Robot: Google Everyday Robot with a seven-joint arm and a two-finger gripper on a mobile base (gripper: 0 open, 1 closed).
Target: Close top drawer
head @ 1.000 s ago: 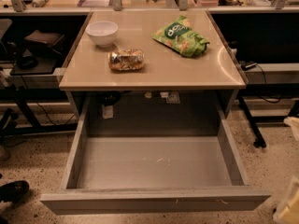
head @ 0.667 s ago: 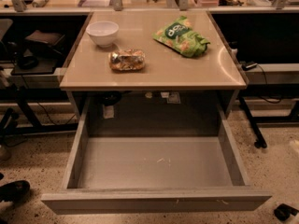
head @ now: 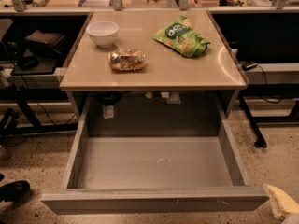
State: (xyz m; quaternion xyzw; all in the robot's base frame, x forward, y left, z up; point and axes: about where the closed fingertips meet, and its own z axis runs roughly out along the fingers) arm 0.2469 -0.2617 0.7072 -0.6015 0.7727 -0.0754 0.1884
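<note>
The top drawer (head: 154,162) is pulled fully out from under the beige table top (head: 154,66). Its grey inside holds nothing, and its flat front (head: 154,202) runs along the bottom of the view with small pale scratches right of centre. My gripper (head: 281,203) shows as a pale yellowish shape at the bottom right corner. It is just right of the drawer front's right end and low near the floor. I cannot tell whether it touches the drawer.
On the table top stand a white bowl (head: 103,32), a shiny snack packet (head: 126,59) and a green chip bag (head: 182,36). Black desk frames and cables flank the table. A dark shoe (head: 14,190) is on the speckled floor at the left.
The gripper sank almost out of view at the bottom right, then came back into view at that corner. The drawer has stayed open and the table items have not moved.
</note>
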